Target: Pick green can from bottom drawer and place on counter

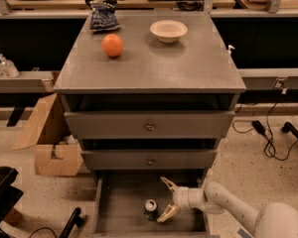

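The green can (150, 208) stands upright in the open bottom drawer (119, 202), its silver top showing. My gripper (166, 200) reaches in from the lower right and is open. It sits just to the right of the can; its lower finger (166, 214) is close beside the can and its upper finger (168, 183) points up and to the left. Nothing is between the fingers. The counter (154, 66) is the grey top of the cabinet above.
On the counter are an orange ball (112, 45), a white bowl (168, 30) and a blue chip bag (103, 14). Two shut upper drawers (149, 125) overhang the bottom one. A cardboard box (49, 143) lies left of the cabinet; cables (268, 138) trail on the right.
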Robot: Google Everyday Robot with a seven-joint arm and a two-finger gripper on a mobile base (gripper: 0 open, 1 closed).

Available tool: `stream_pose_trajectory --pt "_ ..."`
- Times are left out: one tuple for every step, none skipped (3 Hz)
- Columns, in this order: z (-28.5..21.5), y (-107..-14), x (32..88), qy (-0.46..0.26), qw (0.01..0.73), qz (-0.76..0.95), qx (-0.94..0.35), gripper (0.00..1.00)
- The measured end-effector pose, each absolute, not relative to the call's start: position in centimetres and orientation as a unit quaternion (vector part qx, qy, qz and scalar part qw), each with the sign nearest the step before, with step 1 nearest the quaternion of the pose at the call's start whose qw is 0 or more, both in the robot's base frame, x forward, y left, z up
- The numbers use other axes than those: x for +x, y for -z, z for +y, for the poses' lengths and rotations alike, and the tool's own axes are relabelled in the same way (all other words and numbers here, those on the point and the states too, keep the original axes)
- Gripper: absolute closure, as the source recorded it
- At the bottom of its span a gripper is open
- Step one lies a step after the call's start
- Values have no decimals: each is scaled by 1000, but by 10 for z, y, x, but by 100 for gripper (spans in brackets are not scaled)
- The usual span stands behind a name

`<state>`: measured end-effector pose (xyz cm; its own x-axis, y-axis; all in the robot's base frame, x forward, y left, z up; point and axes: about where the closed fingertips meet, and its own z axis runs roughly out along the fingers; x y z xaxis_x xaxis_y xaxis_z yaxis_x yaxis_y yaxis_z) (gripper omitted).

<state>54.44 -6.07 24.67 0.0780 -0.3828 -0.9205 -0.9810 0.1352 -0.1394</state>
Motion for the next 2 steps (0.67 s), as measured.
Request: stream_pose_trajectory --pt "-39 -217 547 -330 443 583 -595 0" --pt "-19 -190 539 -345 420 578 -609 16"
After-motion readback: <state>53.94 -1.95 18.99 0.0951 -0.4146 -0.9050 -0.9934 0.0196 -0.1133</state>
